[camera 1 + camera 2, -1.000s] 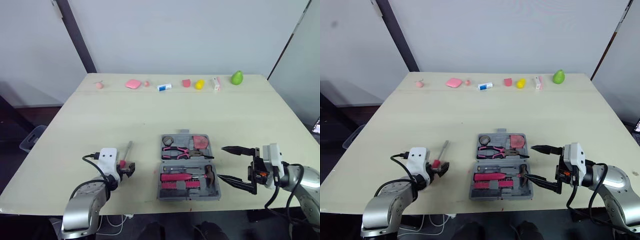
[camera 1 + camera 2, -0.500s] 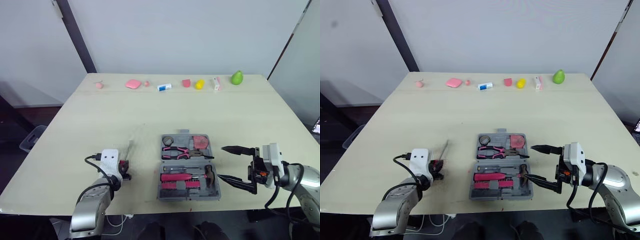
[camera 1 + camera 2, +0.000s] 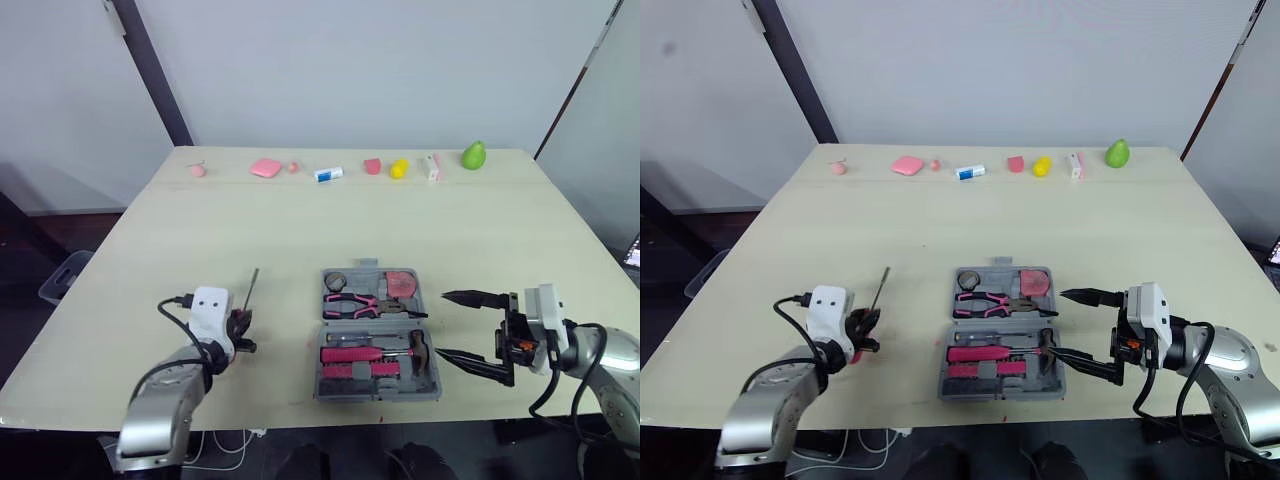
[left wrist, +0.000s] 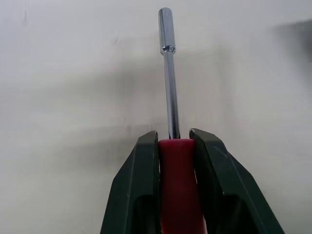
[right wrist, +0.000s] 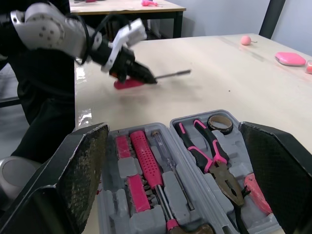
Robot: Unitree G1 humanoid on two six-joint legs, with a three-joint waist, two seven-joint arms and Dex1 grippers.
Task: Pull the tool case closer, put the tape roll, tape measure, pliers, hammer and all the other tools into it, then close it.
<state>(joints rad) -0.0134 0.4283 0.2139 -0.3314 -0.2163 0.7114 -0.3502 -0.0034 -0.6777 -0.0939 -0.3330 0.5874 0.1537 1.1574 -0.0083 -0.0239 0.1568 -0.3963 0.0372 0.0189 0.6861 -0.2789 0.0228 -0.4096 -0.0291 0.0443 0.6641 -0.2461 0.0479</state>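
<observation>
Pinched between the left gripper's [image 4: 174,139] two black fingers is the red handle of a nut driver [image 4: 169,87], and its bare steel shaft sticks straight out past the fingertips, pointing away from the robot. From the right wrist view the shaft looks to be off the table [image 3: 200,230], with a shadow under it (how high, I cannot say). This gripper sits near the table's front edge, apart from the tool case [image 3: 377,394] and to the left of it.

The case lies opened flat, close to the front edge and a little right of centre. In its far half lie the tape roll [image 3: 336,281], the pink-handled pliers [image 3: 355,303] and the reddish tape measure [image 3: 402,283]. In its near half lie a clear-handled screwdriver [image 3: 350,353], a row of bits in front of it, and the pink-handled hammer [image 3: 420,347], its head at the right end.

Just right of the case is the right gripper [image 3: 443,325], its fingers spread wide and pointing at the case's right side, holding nothing. One tip is level with the far half, the other with the near half.

Along the far edge of the table runs a row of small things well away from both arms: a pink ball [image 3: 199,170], a pink pad [image 3: 266,167], a blue-and-white tube [image 3: 328,175], a red piece [image 3: 372,166], a yellow one [image 3: 399,168], a small white box [image 3: 431,167] and a green pear [image 3: 474,155].
</observation>
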